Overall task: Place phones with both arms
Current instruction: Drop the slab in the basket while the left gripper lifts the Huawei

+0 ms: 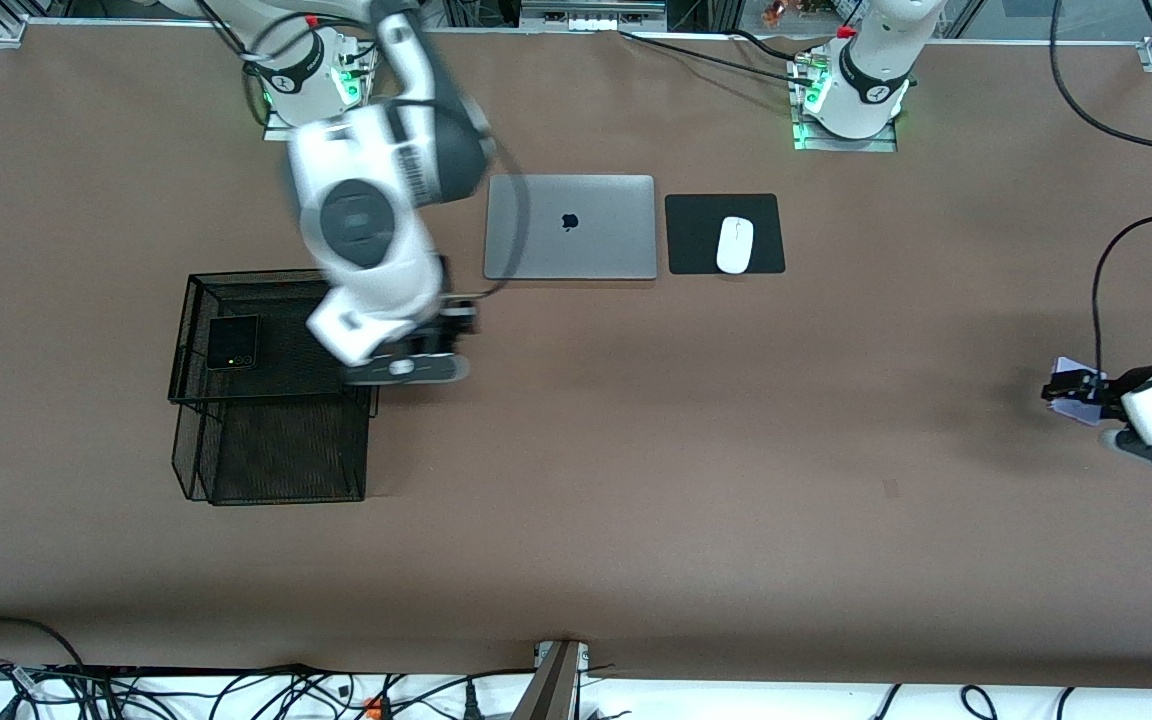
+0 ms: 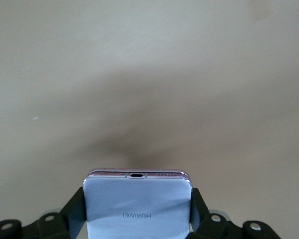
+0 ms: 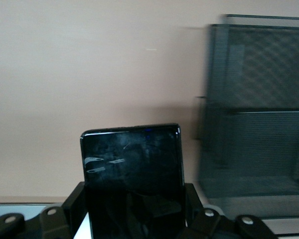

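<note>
Gleaming black slab phone (image 3: 133, 174), lavender-white flip phone (image 2: 138, 204) lettered HUAWEI.

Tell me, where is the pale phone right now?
The pale phone is clamped in the left end effector, up over bare table at the left arm's end.
</note>
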You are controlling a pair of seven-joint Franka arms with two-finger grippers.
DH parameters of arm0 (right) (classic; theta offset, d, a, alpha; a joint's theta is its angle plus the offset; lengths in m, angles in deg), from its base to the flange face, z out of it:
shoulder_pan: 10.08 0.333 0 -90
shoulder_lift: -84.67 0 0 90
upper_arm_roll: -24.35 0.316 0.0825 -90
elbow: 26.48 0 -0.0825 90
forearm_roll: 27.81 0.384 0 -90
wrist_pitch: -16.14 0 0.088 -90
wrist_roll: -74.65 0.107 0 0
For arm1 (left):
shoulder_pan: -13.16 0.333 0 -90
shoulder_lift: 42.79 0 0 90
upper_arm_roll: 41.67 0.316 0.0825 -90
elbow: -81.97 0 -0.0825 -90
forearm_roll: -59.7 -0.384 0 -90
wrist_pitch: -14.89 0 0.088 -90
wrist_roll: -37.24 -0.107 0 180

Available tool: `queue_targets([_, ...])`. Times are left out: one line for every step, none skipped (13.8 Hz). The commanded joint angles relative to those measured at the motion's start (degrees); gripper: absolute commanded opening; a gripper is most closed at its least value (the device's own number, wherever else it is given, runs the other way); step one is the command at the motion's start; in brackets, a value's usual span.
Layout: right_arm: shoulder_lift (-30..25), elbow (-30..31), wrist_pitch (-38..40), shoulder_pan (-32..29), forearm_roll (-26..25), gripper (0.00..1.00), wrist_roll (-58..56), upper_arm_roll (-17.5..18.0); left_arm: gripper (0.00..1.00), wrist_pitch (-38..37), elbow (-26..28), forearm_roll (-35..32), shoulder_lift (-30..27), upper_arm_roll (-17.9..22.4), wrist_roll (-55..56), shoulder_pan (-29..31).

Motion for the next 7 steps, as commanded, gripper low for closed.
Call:
queue_targets([-9.5,15.2,-5.3,0.7,0.5,0.0,-11.1,-6.5,0.33,-9.5,-7.1,0.8,-0.1,-0.3,10.3,-9.7])
queue_targets([-10.8,19.2,-8.6,0.8,0.6,0.0,-14.4,-8.1,0.33,-11.9,-8.4,0.8,-0.1,-1.0,15.0,-12.9])
queue_targets([-10.9,22.0,-10.9,0.7,0.8,0.0,-16.3,-9.1,0.33,-13.5,-8.9,0.9,-0.1,-1.2,19.2,-16.0])
queue_targets([-10.9,24.9,-13.7,0.7,1.0,0.0,-17.4,-9.3,0.33,-13.6,-8.9,0.9,-0.1,-1.8,22.2,-19.0])
queue_targets([-10.9,27.2,-15.9,0.7,1.0,0.0,-17.7,-9.3,0.33,-13.5,-8.9,0.9,0.0,-2.0,24.4,-22.4])
queue_targets([-10.6,28.8,-17.2,0.7,1.4,0.0,-17.9,-9.2,0.33,-12.9,-8.9,1.0,0.5,-2.0,27.5,-26.8])
queue_targets([-10.0,29.6,-17.8,0.6,2.0,0.0,-18.1,-9.2,0.33,-11.4,-8.8,2.3,0.9,-1.8,29.5,-30.9])
